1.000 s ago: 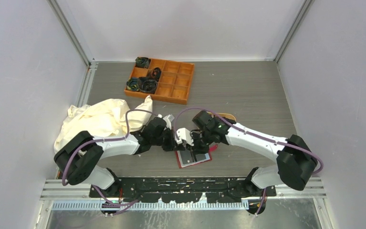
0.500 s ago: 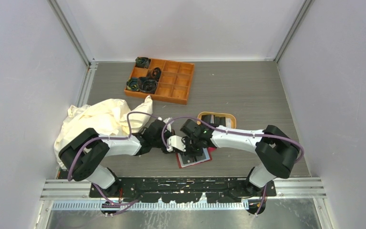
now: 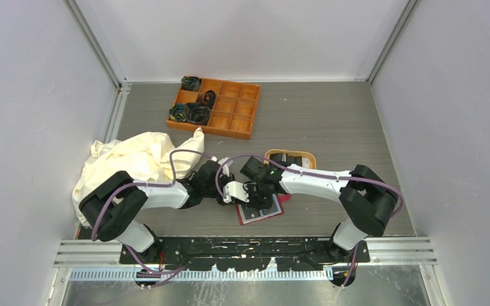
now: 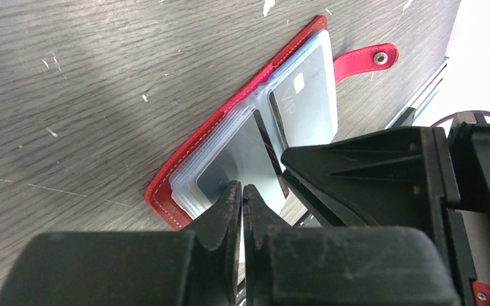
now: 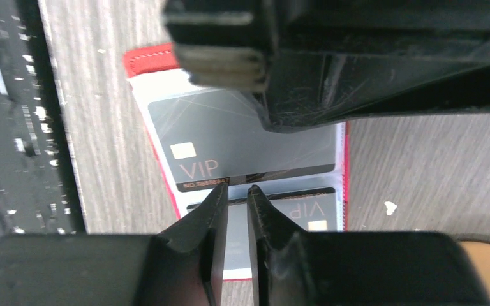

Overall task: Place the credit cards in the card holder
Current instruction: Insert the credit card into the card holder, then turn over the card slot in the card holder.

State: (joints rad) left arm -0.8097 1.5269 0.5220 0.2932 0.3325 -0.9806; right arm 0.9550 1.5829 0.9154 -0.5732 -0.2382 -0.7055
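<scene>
Both grippers are crowded over the open red card holder (image 4: 230,156), which is lying flat on the grey wood-grain table (image 4: 70,95). The left gripper (image 4: 242,191) has its fingers pressed together, tips right at the near edge of the holder's clear pocket. Can't tell if it's actually nipping the plastic. The snap tab (image 4: 363,60) sticks out at the far end of the holder from that gripper.

The right gripper (image 5: 236,191) is nearly closed, just a sliver of a gap. It sits right over the seam between two pockets. I can't tell whether anything is pinched in there. A grey VIP card (image 5: 230,137) sits in the pocket just beyond its tips, and another VIP card (image 5: 306,210) lies beside them.

The tan tray (image 3: 311,159), with dark cards in it, is just behind the right arm's wrist.
</scene>
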